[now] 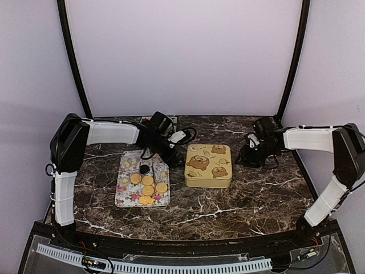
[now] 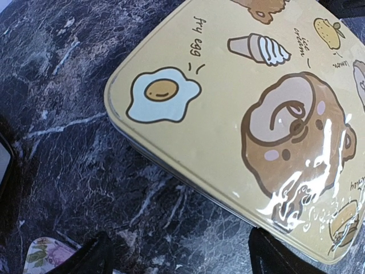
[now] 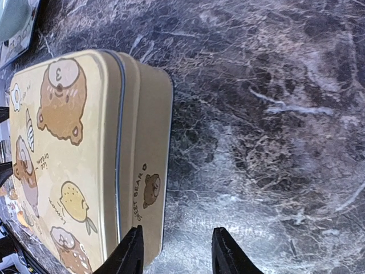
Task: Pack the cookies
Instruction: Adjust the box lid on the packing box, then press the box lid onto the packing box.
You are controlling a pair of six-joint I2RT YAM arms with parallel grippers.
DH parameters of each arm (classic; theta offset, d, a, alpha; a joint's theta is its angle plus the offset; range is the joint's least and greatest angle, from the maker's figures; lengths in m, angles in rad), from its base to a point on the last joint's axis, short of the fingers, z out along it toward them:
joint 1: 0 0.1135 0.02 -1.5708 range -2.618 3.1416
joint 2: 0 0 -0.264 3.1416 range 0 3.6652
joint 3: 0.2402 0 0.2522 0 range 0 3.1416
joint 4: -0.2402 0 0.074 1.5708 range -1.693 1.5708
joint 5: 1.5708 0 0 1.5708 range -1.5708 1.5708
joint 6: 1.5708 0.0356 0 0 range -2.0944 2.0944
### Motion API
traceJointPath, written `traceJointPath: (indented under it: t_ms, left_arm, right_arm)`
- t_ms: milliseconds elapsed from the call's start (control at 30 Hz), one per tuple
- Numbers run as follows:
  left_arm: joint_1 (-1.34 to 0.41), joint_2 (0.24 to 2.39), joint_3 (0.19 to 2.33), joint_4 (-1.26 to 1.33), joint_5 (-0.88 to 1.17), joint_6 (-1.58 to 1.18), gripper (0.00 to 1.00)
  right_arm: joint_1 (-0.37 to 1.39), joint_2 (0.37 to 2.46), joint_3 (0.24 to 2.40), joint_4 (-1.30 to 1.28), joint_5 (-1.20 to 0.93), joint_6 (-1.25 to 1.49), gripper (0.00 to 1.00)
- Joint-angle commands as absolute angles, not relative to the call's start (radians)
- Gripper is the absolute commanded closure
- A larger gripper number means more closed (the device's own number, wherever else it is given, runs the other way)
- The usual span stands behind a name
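We see the cookies lying on a floral tray at the left of the table. Most are golden and one is dark. The tin stands just right of the tray, lid on. Our left gripper hangs just left of the tin, fingers spread wide, grasping nothing. Our right gripper sits low at the tin's right side, released. Its fingers are partly parted over bare marble, one just beside the tin's wall.
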State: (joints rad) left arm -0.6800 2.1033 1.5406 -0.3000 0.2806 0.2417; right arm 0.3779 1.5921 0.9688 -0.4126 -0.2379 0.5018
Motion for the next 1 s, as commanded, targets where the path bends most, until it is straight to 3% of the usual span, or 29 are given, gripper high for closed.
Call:
traceJointPath:
  t_ms: [0,300,433,700,967]
  left_arm:
    - [-0.704,2.103,1.591,-0.288,0.287,0.238,0.16]
    - [-0.666,2.059,1.583,-0.390,0.216,0.278,0.08]
    - [-0.643,1.968,1.513,-0.394,0.186,0.296,0.03]
    - [-0.582,1.787,1.388,-0.414,0.213,0.286,0.01]
    - [-0.471,1.670,1.322,-0.464,0.271,0.300,0.01]
  right_arm:
    - [0.418,1.636,1.012,-0.379,-0.230,0.519,0.58]
    - [0.396,1.517,1.064,-0.475,-0.114,0.488,0.55]
    - [0.415,1.500,1.093,-0.433,-0.170,0.512,0.57]
    - [0.483,1.609,1.071,-0.279,-0.313,0.583,0.70]
    - [0.469,1.686,0.961,-0.224,-0.286,0.575,0.72]
